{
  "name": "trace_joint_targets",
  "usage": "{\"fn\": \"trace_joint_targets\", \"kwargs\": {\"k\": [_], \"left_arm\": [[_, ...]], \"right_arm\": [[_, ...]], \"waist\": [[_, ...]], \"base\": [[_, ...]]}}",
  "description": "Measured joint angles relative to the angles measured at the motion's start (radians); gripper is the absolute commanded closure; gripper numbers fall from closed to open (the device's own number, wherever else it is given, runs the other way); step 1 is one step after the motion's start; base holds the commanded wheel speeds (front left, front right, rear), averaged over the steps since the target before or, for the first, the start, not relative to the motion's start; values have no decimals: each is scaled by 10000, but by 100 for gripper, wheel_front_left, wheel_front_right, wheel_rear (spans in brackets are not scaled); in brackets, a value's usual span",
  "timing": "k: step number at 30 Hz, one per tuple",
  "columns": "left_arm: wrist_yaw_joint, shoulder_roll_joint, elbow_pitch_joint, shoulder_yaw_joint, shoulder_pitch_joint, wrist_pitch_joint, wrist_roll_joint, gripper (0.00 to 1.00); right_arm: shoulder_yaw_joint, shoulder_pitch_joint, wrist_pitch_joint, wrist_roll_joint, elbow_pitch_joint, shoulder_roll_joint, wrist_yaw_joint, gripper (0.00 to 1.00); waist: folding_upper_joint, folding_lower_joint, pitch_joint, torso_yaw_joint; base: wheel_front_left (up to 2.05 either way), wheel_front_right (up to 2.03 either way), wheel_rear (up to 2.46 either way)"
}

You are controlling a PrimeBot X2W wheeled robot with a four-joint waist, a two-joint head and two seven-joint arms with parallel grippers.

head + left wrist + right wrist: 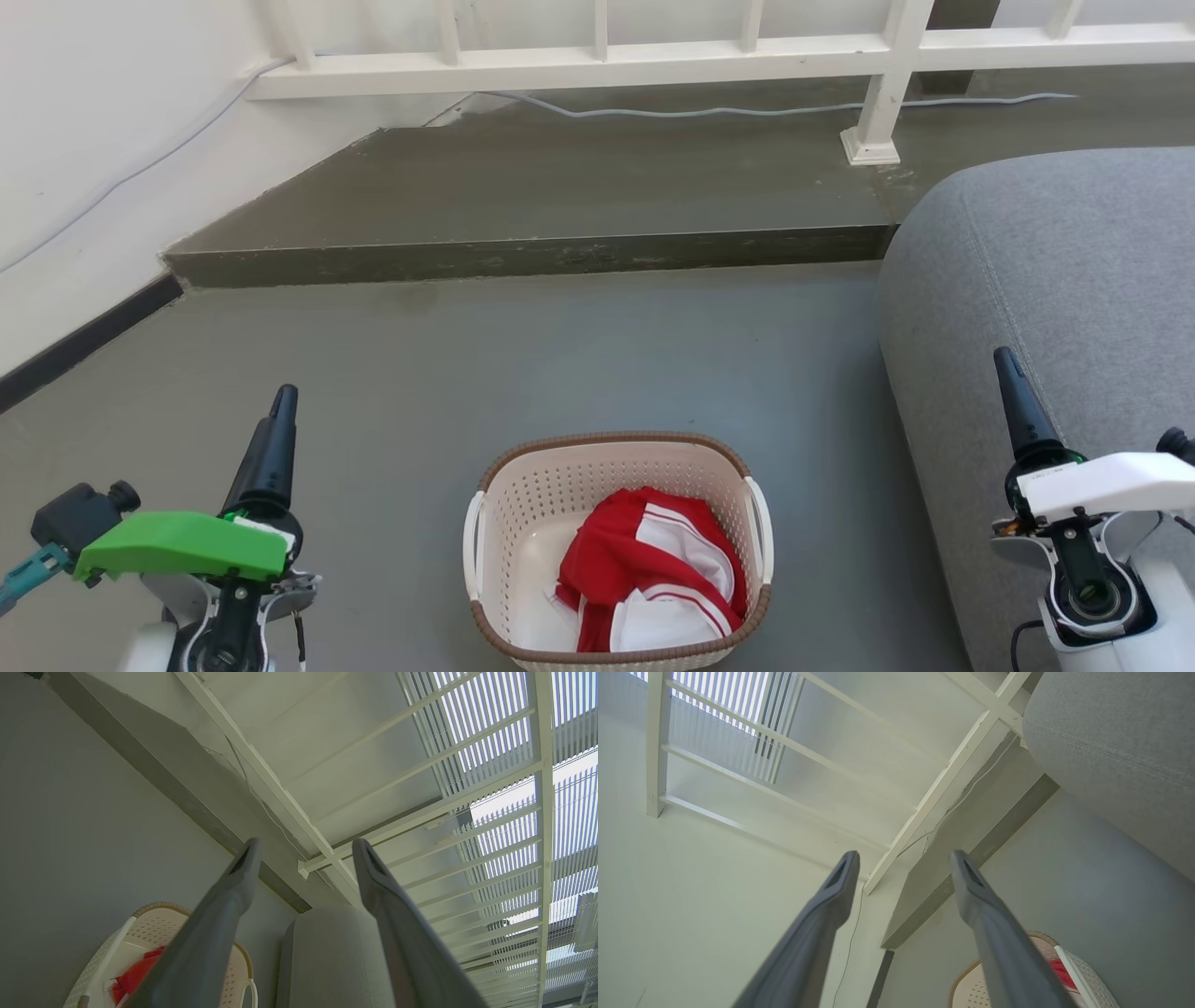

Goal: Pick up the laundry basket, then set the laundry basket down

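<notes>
The laundry basket [560, 490] stood upright on the grey floor [467, 373], mouth open to the ceiling, at the near middle of the scene. Its brown rim [616, 436] curved round the far side, and its near edge showed just inside the bottom of the head view, but I cannot tell which way the long axis lay. One white handle [473, 541] faced left and the other [762, 523] faced right. A red and white garment [653, 569] lay crumpled inside, towards the right wall.

Nothing touched the basket. The left gripper [283, 406], under a green cover [182, 546], hung to its left, well apart from it, with the fingers pointing far. In the left wrist view its two dark fingers [233, 891] were spread wide with nothing between them, so it was released. The right gripper [1011, 373], under a white cover [1102, 485], hung to the basket's right in front of a grey sofa [1074, 261]. In the right wrist view its fingers [831, 900] stood just as far apart and bare, so it was also released.

The sofa sat near the basket's right side, with a strip of floor between them. Farther off a low dark step [560, 252] crossed the room, with a white railing [597, 58] and a pale cable [747, 111] behind it. A white wall [93, 140] with a dark skirting [84, 341] closed the left.
</notes>
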Motion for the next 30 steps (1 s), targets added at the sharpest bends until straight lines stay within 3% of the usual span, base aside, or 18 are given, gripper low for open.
{"fn": "trace_joint_targets", "kwargs": {"k": [9,30], "left_arm": [[8,337,-186,-537,-34,-370,1626,0],[813,717,-278,-1927,-220,-1118,5170,0]], "right_arm": [[462,-99,-343,-1528,-88,-180,-249,0],[1379,-76,-1057,-4644,-36,-464,-907,0]], "waist": [[0,0,-36,-83],[0,0,-69,-293]], "base": [[0,0,0],[0,0,0]]}}
